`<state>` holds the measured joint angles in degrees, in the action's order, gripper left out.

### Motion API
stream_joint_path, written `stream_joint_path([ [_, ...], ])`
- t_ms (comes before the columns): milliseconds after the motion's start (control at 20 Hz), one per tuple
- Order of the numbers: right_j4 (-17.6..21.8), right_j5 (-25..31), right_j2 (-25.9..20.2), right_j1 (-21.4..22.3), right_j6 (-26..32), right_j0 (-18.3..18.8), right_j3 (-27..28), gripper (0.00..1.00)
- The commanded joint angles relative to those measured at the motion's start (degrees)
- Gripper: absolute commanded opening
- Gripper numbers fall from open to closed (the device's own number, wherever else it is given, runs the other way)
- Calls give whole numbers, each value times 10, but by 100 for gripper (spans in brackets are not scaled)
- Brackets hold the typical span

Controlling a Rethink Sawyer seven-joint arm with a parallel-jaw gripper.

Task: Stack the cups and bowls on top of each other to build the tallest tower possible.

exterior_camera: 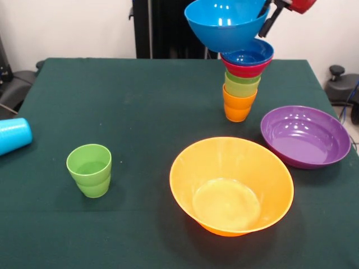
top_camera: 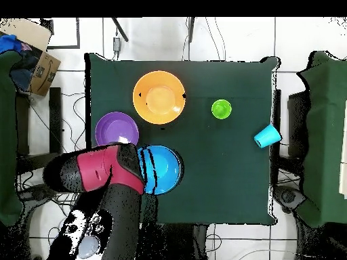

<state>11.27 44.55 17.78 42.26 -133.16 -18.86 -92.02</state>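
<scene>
- Tool [exterior_camera: 268,12] clamped on rim of big blue bowl [exterior_camera: 226,22], held tilted in air just above the tower [exterior_camera: 242,84].
- Tower: orange cup at base, yellow + green cups, red bowl, small blue bowl [exterior_camera: 248,55] on top.
- Purple bowl [exterior_camera: 305,136] on bench [exterior_camera: 140,101] beside tower; large orange bowl [exterior_camera: 231,185] nearer cam.
- Stepped green cup [exterior_camera: 90,170] upright, well apart.
- Lt blue cup [exterior_camera: 12,135] lying on side at bench edge.

The dark green desk [exterior_camera: 140,112] carries the large orange bowl [exterior_camera: 231,186] at centre, purple bowl [exterior_camera: 305,136] at 3 o'clock, tower [exterior_camera: 241,89] at 1, stepped green cup [exterior_camera: 90,170] at 9, and a light blue cup [exterior_camera: 12,135] lying tipped at the far 9 o'clock edge.
</scene>
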Motion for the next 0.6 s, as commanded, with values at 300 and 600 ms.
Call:
stream_joint_path([
  [300,-33,-23,-5,-26,-127,-21,30,0],
  [600,-45,-24,6,-36,-129,-33,38,0],
])
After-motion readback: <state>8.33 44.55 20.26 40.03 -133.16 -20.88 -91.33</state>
